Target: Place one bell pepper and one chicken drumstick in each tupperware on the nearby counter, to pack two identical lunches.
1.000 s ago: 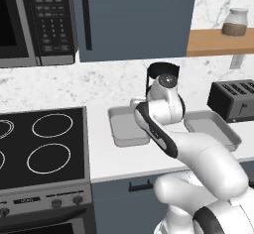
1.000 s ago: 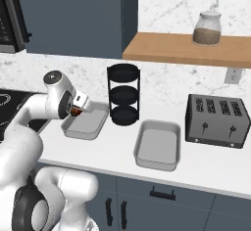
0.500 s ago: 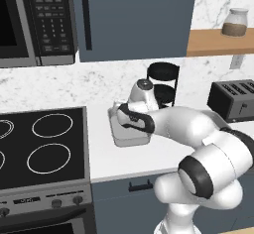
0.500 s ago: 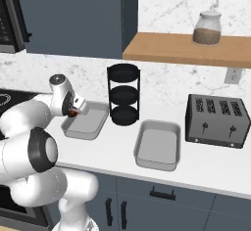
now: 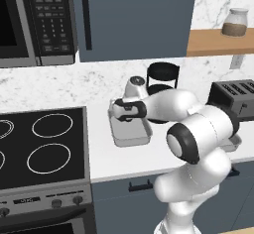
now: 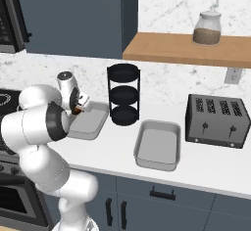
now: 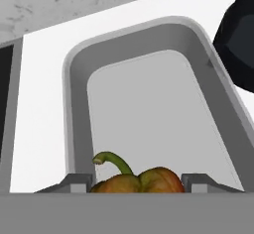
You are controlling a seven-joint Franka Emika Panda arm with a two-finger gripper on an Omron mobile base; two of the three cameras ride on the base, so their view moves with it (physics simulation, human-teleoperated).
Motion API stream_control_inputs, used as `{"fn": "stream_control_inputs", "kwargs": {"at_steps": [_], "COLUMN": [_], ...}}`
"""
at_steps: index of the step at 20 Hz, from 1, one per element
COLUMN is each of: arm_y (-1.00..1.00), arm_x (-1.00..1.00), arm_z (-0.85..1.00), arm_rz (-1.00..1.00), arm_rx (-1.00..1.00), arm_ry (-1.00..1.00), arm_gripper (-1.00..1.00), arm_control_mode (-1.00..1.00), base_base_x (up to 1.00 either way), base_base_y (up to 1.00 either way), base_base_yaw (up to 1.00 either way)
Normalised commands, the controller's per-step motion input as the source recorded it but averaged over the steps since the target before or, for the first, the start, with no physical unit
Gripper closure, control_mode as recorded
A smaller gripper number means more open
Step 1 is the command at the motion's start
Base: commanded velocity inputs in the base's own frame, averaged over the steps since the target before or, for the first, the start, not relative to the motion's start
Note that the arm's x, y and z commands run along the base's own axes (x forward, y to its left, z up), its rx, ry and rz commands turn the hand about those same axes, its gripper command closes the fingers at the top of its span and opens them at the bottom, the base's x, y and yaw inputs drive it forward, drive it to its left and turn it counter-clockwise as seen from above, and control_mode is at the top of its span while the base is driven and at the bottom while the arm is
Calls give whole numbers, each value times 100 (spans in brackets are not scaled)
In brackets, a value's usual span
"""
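Gripper (image 7: 138, 182) is clamped on a pepper (image 7: 140, 179) held over the near end of the left tray (image 7: 144, 106) on the surface (image 6: 108, 151); lowering and release inside are called for next.

White marble backsplash (image 6: 166, 10); dark blue upper cabinet (image 5: 134, 15); wooden shelf (image 6: 186, 51); microwave (image 5: 34, 22); black stove (image 5: 42, 146).

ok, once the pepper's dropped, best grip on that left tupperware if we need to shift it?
Pinch a long side wall of the left tupperware from above, one finger inside, one outside. It is open-topped and shallow, with thin upright walls. Use the stove-side wall; the black rack crowds the other. The gripper is shut on the bell pepper.
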Motion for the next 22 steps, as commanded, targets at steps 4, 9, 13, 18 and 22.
{"fn": "stream_control_inputs", "kwargs": {"at_steps": [4,9,13,18,22], "arm_y": [0,0,1,2,0], "arm_x": [30,31,29,17,1], "arm_z": [-55,-37,-35,-13,5], "arm_rz": [0,0,0,0,-1], "arm_rx": [0,0,0,0,0], "arm_ry": [0,0,0,0,0], "arm_gripper": [100,100,100,-100,-100], "arm_control_mode": [-100,-100,-100,-100,-100], "base_base_x": [0,0,0,0,0], "base_base_y": [0,0,0,0,0], "base_base_yaw": [0,0,0,0,0]}}
